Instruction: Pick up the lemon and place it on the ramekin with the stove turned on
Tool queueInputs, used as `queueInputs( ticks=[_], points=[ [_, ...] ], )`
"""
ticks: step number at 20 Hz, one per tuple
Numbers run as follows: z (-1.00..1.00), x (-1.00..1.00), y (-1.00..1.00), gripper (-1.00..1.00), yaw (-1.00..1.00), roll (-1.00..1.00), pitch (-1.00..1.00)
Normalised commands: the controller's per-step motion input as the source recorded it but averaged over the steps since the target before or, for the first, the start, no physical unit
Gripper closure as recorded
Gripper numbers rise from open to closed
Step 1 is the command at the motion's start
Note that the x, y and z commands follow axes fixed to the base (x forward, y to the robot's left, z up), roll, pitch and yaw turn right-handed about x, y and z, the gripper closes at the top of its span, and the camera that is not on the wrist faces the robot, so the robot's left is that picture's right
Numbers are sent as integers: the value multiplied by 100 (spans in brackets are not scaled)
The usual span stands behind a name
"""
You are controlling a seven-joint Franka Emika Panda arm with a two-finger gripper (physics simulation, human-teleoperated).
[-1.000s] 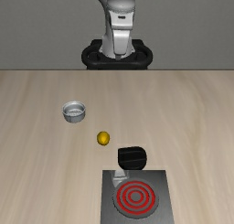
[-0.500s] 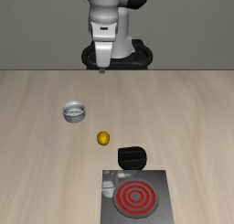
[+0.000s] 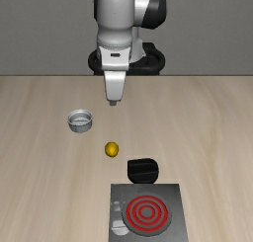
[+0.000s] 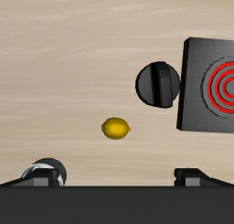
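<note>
Underneath everything, a broad pale wooden table (image 3: 40, 137). Toward its forward edge, a dark square stove (image 3: 170, 195) with burner rings (image 3: 146, 214) glowing red, so apparently switched on already. Touching or just beside the middle of the stove's robot-facing edge, its round black control knob. Hanging nose-down over the table, short of all of these, the gripper (image 3: 114, 101), spread wide with nothing between its fingers (image 4: 195, 176). Off toward the exterior view's left, a small grey ramekin (image 3: 80, 120), upright and apparently holding nothing. Smallest of all, the lemon (image 3: 113, 148), lying on bare wood between ramekin and black knob, apart from both and somewhat nearer the knob. Step in hand, by the look of it: the approach, with no grasp begun. Best done by carrying the hand forward until the lemon sits midway between the fingertips, then lowering straight down with the fingers kept apart until they flank its widest part. Worth noting from the wrist view: long axis roughly in line with the fingers, so probably steadier after a quarter turn of the wrist to pinch across the shorter girth. Close gently, since likely to roll. Keep off the black knob on the descent.
</note>
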Motion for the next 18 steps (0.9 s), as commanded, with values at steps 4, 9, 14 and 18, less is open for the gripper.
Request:
queueInputs(
  ticks=[4, 9, 14, 18],
  points=[
    [-100, 0, 0, -100, 0, 0, 0],
    [-100, 0, 0, -100, 0, 0, 0],
    [-100, 0, 0, -100, 0, 0, 0],
    [-50, 0, -50, -100, 0, 0, 0]
  ],
)
